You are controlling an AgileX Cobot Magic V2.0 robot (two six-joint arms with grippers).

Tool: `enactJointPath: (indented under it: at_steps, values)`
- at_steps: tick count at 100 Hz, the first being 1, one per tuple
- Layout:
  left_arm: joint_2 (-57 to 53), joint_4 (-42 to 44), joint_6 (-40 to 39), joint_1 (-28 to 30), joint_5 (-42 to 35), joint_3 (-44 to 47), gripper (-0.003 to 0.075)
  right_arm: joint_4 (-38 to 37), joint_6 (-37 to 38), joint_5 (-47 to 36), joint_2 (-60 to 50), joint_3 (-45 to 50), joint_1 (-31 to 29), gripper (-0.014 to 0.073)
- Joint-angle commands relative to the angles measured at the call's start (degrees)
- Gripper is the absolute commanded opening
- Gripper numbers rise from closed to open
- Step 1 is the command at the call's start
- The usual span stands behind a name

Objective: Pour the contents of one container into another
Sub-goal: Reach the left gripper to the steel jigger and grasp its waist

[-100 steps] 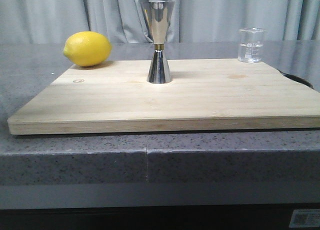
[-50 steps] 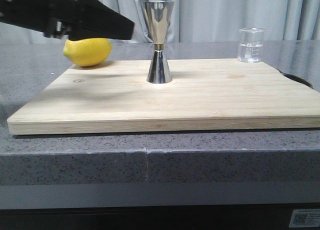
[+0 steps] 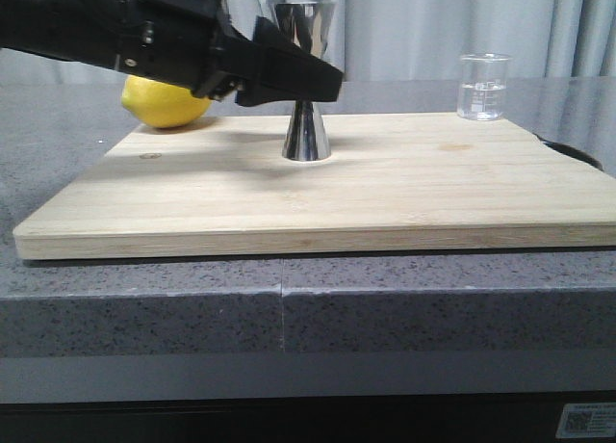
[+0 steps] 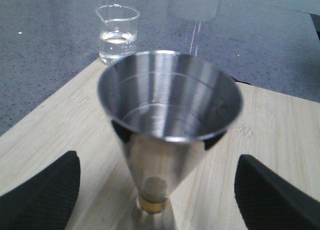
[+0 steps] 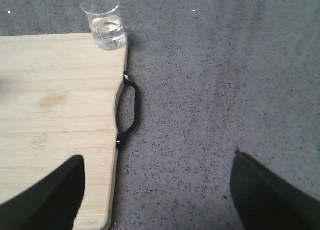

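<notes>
Frontally, the left gripper (image 3: 322,82) reaches across the jigger (image 3: 306,135) on the board (image 3: 385,188); a nudge could topple that narrow-waisted steel piece. Left wrist: jaws open, straddling its polished cup, the glass beaker (image 4: 117,32) beyond. Right wrist: right gripper (image 5: 155,190) open over speckled counter (image 5: 225,90), beaker at the board's corner.

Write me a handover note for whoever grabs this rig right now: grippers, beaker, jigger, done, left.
Left gripper: open, its fingers on either side of the steel jigger, not gripping.
Right gripper: open, empty, above the board's handle edge.
Jigger upright mid cutting board, cup looks empty.
Glass beaker upright at the board's far right corner, clear liquid inside.
Done: nothing poured.
Left: grasp the beaker, pour into the jigger.
</notes>
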Motion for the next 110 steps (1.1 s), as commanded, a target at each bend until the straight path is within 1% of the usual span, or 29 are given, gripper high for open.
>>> enactJointPath:
  at_steps: [1,15,29,43,62,73,90,110]
  values:
    - [-1.75,-3.72,0.18,-0.93,3.15,-2.73,0.0577,0.30,-0.25,-4.21,0.00,-2.06,-0.36,0.0542]
    - [-1.48,-4.28,0.18,-0.91,2.89,-2.96,0.0543,0.30,-0.25,-4.21,0.00,-2.06,-0.36,0.0542]
    - [-1.48,-4.28,0.18,-0.91,2.89,-2.96,0.0485,0.30,-0.25,-4.21,0.00,-2.06,-0.36,0.0542]
    - [-1.48,-4.28,0.18,-0.91,2.89,-2.96,0.0391,0.30,-0.25,-4.21,0.00,-2.06,-0.36,0.0542]
    - [-1.48,-4.28,0.18,-0.91,2.89,-2.96,0.0238,0.30,-0.25,-4.21,0.00,-2.06,-0.36,0.0542]
    - [-1.48,-4.28,0.18,-0.91,2.89,-2.96,0.0172,0.30,-0.25,-4.21,0.00,-2.06,-0.36,0.0542]
    - [-1.48,-4.28,0.18,-0.91,2.89,-2.96,0.0106,0.30,-0.25,-4.21,0.00,-2.06,-0.36,0.0542]
    - [-1.48,-4.28,0.18,-0.91,2.89,-2.96,0.0060,0.30,-1.56,-3.37,0.16,-3.39,-0.23,0.0542]
